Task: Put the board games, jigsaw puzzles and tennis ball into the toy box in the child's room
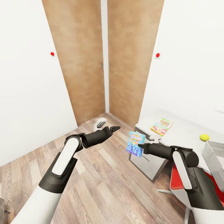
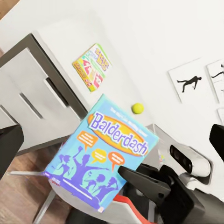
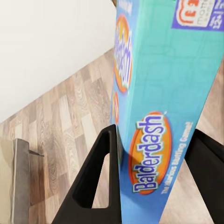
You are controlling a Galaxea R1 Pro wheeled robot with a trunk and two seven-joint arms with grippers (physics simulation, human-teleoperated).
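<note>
Blue "Balderdash" board game [image 1: 135, 143] pinched upright in right claw [image 1: 140, 145], fingers [image 3: 100, 182] pressed against both broad faces of the box (seen edge-on in the right wrist view), held in the air over the wood-plank floor [image 1: 102, 183], just beside the near corner of the bench [image 1: 183, 133]. Same box [image 2: 100, 154] plain in the left wrist view, cover facing that camera, with right claw [image 2: 140, 179] gripping from below.

Left claw [image 1: 114, 128] holding nothing, raised over the floor toward the room's corner; fingers [image 1: 115, 127] look close together from the head view, yet cannot tell for sure whether closed or parted.

On the pale bench top: Skip-Bo board game [image 1: 161, 126] lying flat near the wall-side edge, tennis ball [image 1: 204, 137] well apart from it, close to the grey toy box [image 1: 213, 155] at the frame's right edge. White drawers [image 2: 28, 105] under the bench. Red chair [image 1: 180, 183] tucked beneath right arm. Two wooden doors [image 1: 77, 59] meeting at the corner ahead.
</note>
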